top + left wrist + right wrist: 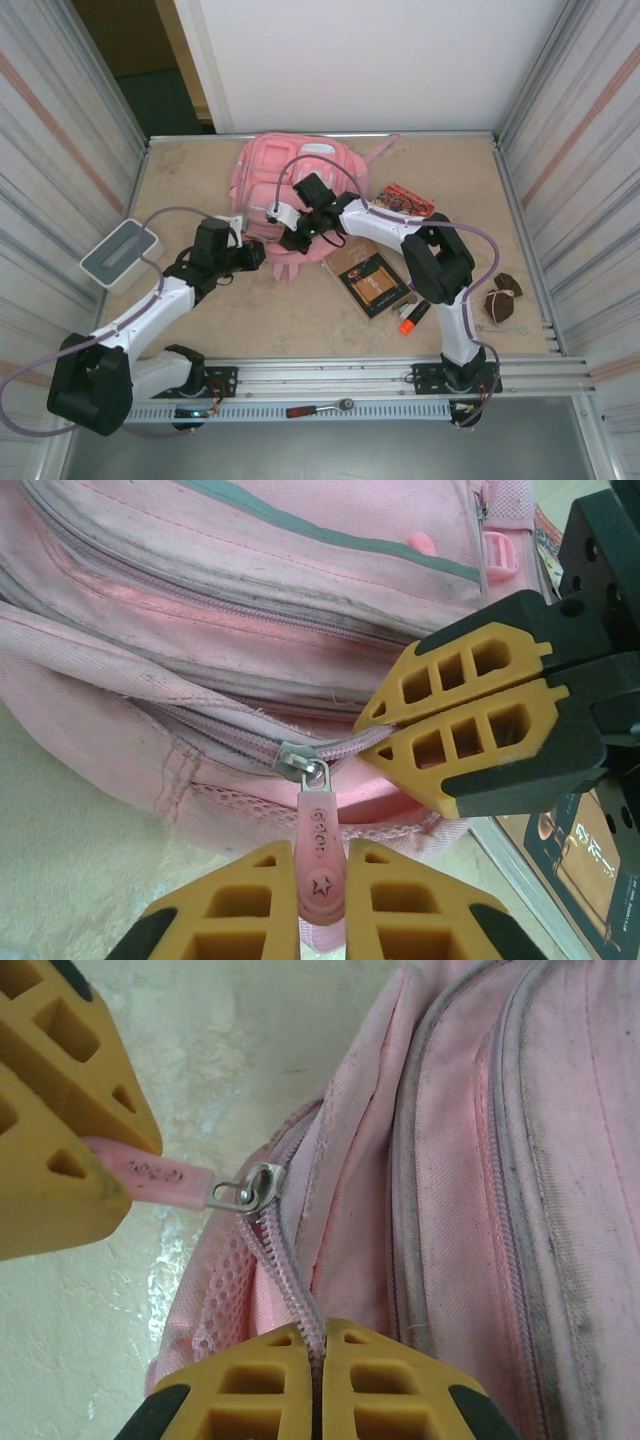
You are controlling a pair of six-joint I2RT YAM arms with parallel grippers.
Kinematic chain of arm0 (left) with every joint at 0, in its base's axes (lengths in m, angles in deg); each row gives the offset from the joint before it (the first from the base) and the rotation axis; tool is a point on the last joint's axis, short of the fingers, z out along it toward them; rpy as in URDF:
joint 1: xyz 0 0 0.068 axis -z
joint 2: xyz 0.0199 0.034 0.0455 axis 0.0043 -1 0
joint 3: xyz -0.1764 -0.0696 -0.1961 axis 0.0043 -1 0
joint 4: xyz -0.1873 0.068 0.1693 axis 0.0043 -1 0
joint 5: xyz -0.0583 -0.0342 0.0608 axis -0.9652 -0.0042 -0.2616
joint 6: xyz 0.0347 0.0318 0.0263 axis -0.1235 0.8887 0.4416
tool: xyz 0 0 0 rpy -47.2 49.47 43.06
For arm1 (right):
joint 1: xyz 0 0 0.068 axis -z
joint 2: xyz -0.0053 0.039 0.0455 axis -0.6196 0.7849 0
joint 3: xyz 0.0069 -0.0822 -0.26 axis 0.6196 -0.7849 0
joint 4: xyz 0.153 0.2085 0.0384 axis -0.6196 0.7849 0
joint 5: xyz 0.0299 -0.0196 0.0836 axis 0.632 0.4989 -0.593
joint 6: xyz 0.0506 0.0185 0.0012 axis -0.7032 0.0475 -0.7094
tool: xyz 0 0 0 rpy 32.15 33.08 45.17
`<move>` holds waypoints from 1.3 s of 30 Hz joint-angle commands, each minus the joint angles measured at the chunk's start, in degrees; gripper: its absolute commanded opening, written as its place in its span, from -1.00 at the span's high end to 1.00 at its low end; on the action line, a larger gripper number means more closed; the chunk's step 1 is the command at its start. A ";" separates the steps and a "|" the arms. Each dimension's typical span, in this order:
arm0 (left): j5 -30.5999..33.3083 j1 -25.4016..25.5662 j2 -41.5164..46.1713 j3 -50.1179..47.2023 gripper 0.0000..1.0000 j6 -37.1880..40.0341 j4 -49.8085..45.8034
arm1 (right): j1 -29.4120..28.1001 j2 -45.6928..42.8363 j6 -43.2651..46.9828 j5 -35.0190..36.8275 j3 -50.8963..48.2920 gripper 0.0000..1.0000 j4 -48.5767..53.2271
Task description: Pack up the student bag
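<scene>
Desk (200, 310): a pale mottled top; both arms reach from its near edge to the far middle
Student bag (285, 175): the largest thing here, lying flat at the far middle of the desk with its lower edge turned toward the arms; we cannot see inside, so we cannot tell what it holds
Grey-white box (122, 255): at the left edge, well apart from the bag; its contents are hidden from us
Left hand (322, 858): closed nearly all the way on the pink zip pull, at the bag's near left corner
Right hand (318, 1345): shut, pinching the zip tape and fabric near the slider
Brown book (375, 280): loose on the desk just right of the bag, beside the right arm
Red booklet (403, 200): loose, near the bag's right side
Brown pouch (503, 297): loose, toward the right edge
Orange-capped marker (413, 318): loose, at the book's near corner
Zip line (290, 1280): its long axis follows the bag's edge from the right hand up to the slider
Slider (298, 760): between the two hands, touching neither
Zip pull (150, 1175): drawn straight from the slider into the left hand, lying across the zip line rather than along it; we judge the left hand must bring its draw into line with the teeth while the right holds the fabric taut
</scene>
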 commanded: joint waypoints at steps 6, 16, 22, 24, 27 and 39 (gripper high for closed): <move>7.49 -4.93 2.39 1.40 1.00 -2.10 -3.19 | 6.36 -7.67 8.17 4.51 -0.58 0.97 10.79; 7.23 -5.90 -0.41 1.07 1.00 -0.95 -2.08 | 9.24 -9.47 8.94 5.73 -2.62 0.88 10.72; 1.24 -5.82 0.50 1.25 1.00 -1.50 1.58 | 7.20 -7.56 1.27 7.50 0.86 0.28 6.95; 0.35 -5.82 0.81 1.92 1.00 -1.73 1.38 | 6.19 -7.91 -0.16 7.79 1.23 0.07 6.17; -0.89 -5.72 1.53 2.95 1.00 -2.10 0.89 | 3.95 -9.23 -2.09 6.68 -0.22 -0.11 2.68; -1.24 -4.84 4.58 4.10 1.00 -2.15 -1.43 | -2.39 -0.48 -2.37 2.44 5.82 -0.31 -0.59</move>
